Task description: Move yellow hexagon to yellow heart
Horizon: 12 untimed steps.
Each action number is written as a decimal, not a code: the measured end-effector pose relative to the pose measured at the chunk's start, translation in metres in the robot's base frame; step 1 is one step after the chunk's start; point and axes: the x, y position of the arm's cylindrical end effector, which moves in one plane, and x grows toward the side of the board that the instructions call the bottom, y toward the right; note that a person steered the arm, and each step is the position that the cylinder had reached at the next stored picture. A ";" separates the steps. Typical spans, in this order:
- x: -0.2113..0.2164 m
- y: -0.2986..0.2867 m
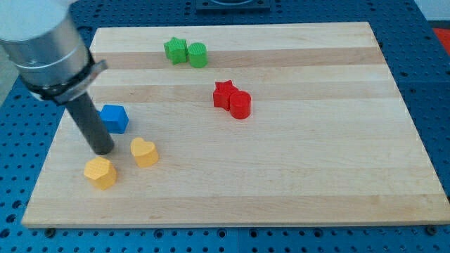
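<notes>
The yellow hexagon [100,172] lies nearest the view's bottom, just below my tip [103,150], which has no jaws and holds nothing; whether they touch, I cannot tell. The yellow heart [144,151] sits near, to the right. The hexagon looks light, stiff and slidey: push its left face. The blue cube [114,118] is behind.

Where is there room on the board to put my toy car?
The view's right side of the wooden board, past the red star and red cylinder, is bare. It is crowded at the view's lower left: my tip sits among the blue cube, yellow hexagon and yellow heart.
</notes>
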 end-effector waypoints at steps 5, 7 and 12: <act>0.085 0.034; 0.056 0.052; 0.062 0.002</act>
